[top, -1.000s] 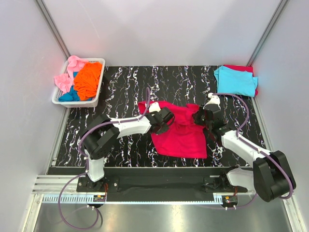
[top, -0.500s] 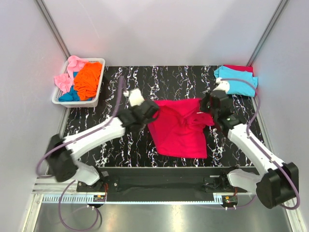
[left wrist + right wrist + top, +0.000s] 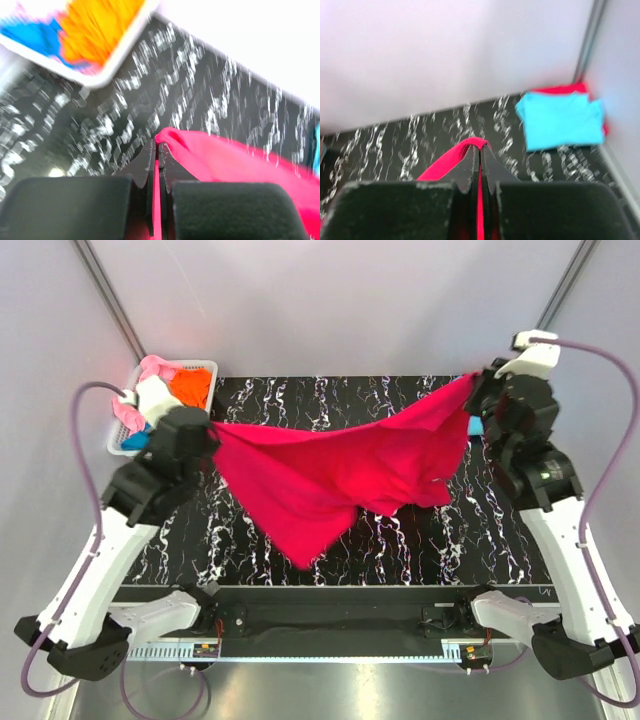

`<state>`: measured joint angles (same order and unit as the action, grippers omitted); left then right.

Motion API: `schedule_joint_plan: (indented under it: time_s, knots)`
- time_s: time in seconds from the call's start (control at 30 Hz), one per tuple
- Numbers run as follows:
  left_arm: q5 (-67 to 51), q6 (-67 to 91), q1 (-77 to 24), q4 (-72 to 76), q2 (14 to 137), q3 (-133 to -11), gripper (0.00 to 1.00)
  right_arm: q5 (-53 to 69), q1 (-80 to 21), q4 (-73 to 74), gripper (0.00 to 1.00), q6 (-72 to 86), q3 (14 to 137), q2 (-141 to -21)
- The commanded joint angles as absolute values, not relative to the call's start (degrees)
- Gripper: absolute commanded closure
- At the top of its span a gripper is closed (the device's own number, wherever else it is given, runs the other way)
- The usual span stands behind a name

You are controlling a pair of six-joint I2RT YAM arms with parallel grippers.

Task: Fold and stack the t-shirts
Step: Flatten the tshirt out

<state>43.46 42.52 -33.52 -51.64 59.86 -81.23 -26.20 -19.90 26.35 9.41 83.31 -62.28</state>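
Above the middle of the table (image 3: 400,540), the crimson-red t-shirt (image 3: 340,470) hangs stretched between the arms. The left gripper (image 3: 207,435) and the right gripper (image 3: 474,392) are each clamped on an edge of it. Far left, the white basket (image 3: 203,365) holds the orange t-shirt (image 3: 185,388) and the pink t-shirt (image 3: 150,368). Far right lies the cyan t-shirt (image 3: 560,120).

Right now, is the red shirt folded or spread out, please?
Spread: the red shirt hangs stretched between left gripper and right gripper, middle sagging.
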Motion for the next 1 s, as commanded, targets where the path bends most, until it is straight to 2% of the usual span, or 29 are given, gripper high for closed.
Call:
schedule_joint_plan:
  time_s: [0.0,0.2,0.3,0.37,0.53,0.67,0.83,0.97]
  knots:
    - [42.9,32.9,-28.4,-52.1,60.5,-90.0,1.00,-31.6,-19.6,28.0,1.00,1.9,93.2,-63.1]
    - [28.8,30.4,-17.9,-52.3,66.0,-101.3,1.00,-32.7,-19.2,30.4,1.00,0.3,100.9,-65.5]
    - [18.8,32.0,-12.8,-51.8,70.5,-103.4,1.00,-30.6,-17.8,30.7,1.00,1.5,100.2,-67.1]
    - [13.0,33.0,-10.7,-50.7,73.8,-103.2,1.00,-25.2,-14.3,30.8,1.00,3.9,97.6,-67.9]
    - [8.4,34.5,-9.2,-46.7,80.0,-99.8,1.00,-7.8,-4.4,29.4,1.00,12.2,91.1,-74.0]
    - [5.8,34.4,-7.2,-45.7,87.8,-102.5,1.00,-1.5,1.4,27.2,1.00,14.1,91.6,-81.5]
    - [2.6,33.1,-5.4,-44.1,102.7,-114.4,1.00,7.4,6.7,25.0,1.00,14.9,101.6,-94.4]
    - [-6.4,32.3,-1.1,-45.0,115.9,-137.6,1.00,17.2,10.4,25.6,1.00,15.8,117.7,-105.2]
